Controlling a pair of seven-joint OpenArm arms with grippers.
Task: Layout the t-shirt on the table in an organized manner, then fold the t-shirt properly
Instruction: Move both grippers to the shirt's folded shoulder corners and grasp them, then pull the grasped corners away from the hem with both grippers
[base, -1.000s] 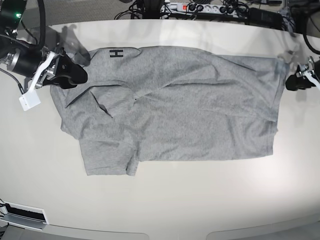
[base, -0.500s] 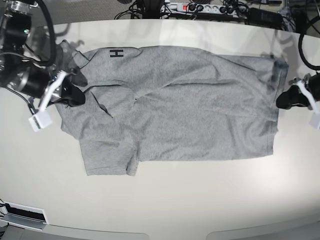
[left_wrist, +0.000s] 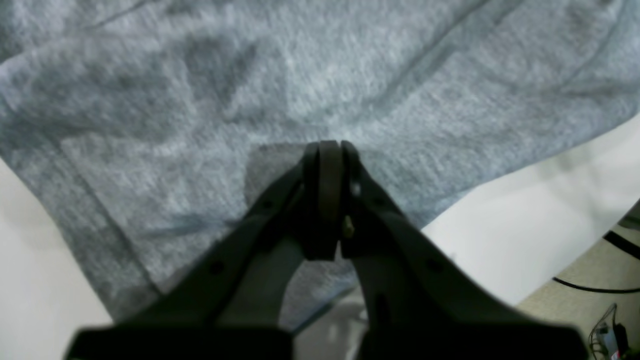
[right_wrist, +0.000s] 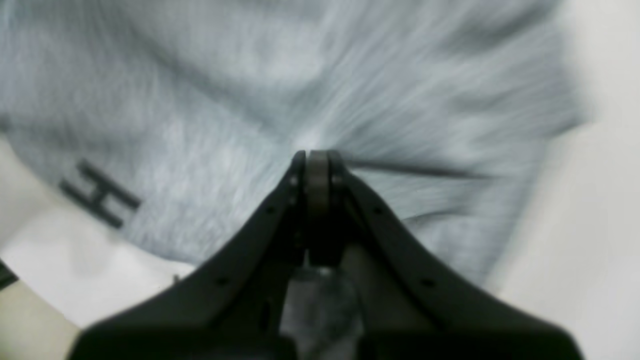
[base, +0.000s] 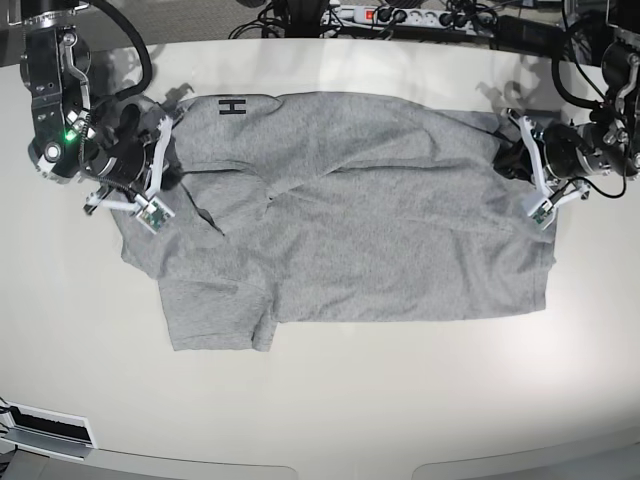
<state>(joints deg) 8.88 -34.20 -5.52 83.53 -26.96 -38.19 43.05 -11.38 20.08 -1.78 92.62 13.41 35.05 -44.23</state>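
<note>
Shirt first: the t-shirt (base: 370, 210) lies spread across the middle of the table (base: 330, 400), lengthwise from side to side in the base view, mostly flat with creases through its body. We see a black letter H (base: 233, 106) near its far edge toward the base view's left, and one sleeve (base: 218, 315) sticking out at the near left.

We note the left gripper (base: 510, 158) at the shirt's end on the base view's right, near the far corner. Its wrist view shows the jaws pressed fully together, tips (left_wrist: 327, 150) down on the grey cloth; whether any fabric is pinched between them, we cannot tell.

We note the right gripper (base: 172, 160) at the opposite end, just near of the H. Its jaws are likewise fully closed, tips (right_wrist: 311, 157) against the shirt. That wrist view is motion-blurred, so a grip on the cloth cannot be confirmed.

A power strip (base: 385, 14) and cables lie beyond the table's far edge.
</note>
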